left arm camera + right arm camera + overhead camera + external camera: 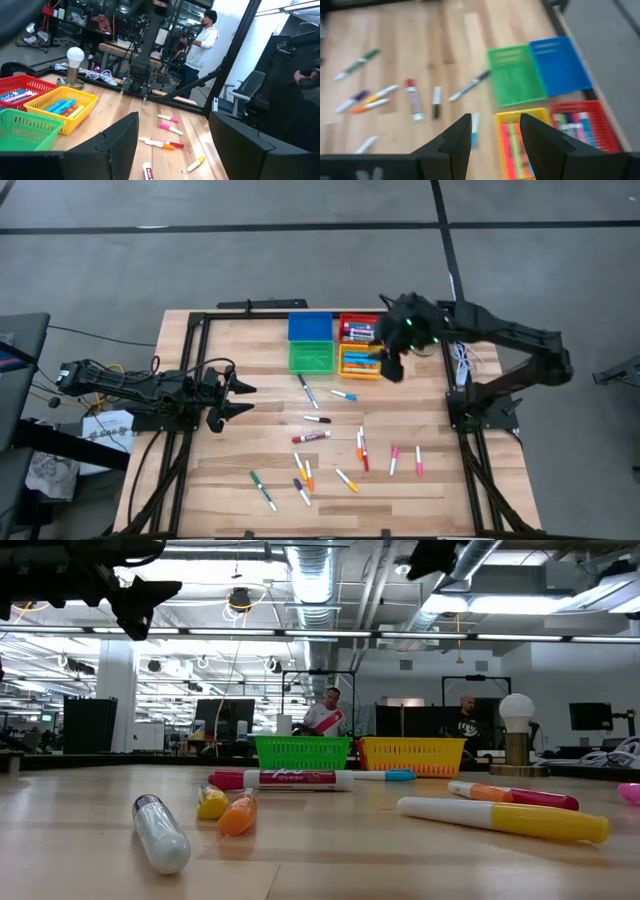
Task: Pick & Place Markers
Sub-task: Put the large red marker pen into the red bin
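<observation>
The right gripper (389, 366) hangs over the yellow bin (358, 361), its fingers (457, 137) parted with nothing between them; the bin below already holds several markers, blue and orange among them; the red bin (356, 328) just behind it holds more. The left gripper (243, 399) waits at the table's left side, jaws spread wide and empty, pointing toward the middle. The green bin (312, 357) and blue bin (310, 327) sit left of the yellow and red ones, forming a square block at the far middle of the table (210, 480). The loose markers (312, 437) lie scattered on the wood near of the bins; a few close to the green bin, a cluster in the near middle, two pink ones (394, 460) toward the right.
</observation>
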### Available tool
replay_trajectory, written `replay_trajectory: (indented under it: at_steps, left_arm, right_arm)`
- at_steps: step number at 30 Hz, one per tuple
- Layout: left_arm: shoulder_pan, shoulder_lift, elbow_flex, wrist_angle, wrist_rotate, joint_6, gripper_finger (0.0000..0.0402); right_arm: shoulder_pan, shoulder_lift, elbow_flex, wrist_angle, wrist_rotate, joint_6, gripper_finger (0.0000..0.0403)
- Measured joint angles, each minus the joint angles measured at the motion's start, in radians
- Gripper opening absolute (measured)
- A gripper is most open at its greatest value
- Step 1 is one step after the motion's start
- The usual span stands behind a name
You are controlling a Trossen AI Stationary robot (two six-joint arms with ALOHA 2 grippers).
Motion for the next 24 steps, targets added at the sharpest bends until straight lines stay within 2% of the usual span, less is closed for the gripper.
replay_trajectory:
  at_steps: [5,12,16,24]
  left_arm:
    - [0.0,0.0,0.0,0.007,0.0,0.0,0.0242]
    - [0.0,0.0,0.0,0.036,0.0,0.0,0.0242]
    - [0.0,0.0,0.0,0.039,0.0,0.0,0.0242]
    - [-0.004,0.042,0.026,0.045,0.003,-0.025,0.0242]
  right_arm:
    - [0.131,-0.092,-0.096,0.029,0.007,0.103,0.0162]
    - [0.276,-0.212,-0.233,0.123,0.133,0.213,0.0158]
    - [0.317,-0.309,-0.312,0.151,0.204,0.252,0.0157]
    - [0.339,-0.517,-0.443,0.185,0.206,0.31,0.0162]
